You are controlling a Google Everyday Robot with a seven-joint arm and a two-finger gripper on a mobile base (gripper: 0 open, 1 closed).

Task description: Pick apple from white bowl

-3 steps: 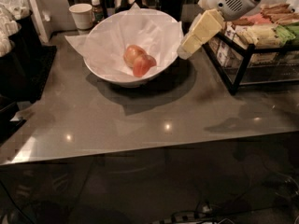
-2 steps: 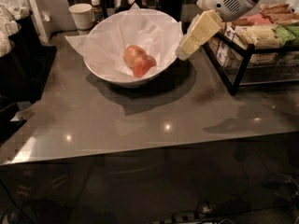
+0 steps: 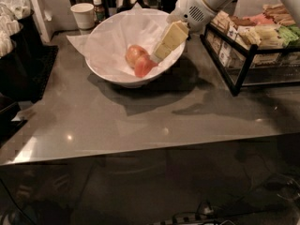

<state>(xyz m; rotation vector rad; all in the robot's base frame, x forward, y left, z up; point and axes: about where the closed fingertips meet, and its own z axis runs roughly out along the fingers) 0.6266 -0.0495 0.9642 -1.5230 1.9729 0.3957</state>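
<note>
The white bowl (image 3: 108, 69), wide and lined with crumpled white paper, stands at the back middle of the grey table. Two apples lie in it, touching. The small orange-red apple (image 3: 144, 67) is nearer the front. A paler yellow-orange apple (image 3: 134, 54) sits just behind it to the left. My gripper (image 3: 157, 58), cream-coloured on a white arm, reaches down from the upper right over the bowl's right rim. Its tip is just right of the orange-red apple and very near it. I cannot tell if they touch.
A white paper cup (image 3: 84, 15) and a small bottle (image 3: 97, 8) stand behind the bowl on the left. A black wire rack of packets (image 3: 253, 41) stands to the right. A dark stand with white packets (image 3: 18, 55) is at the left edge.
My gripper has moved left from outside the bowl's right rim into the bowl, close to the apples. The bowl and the apples have not moved.
</note>
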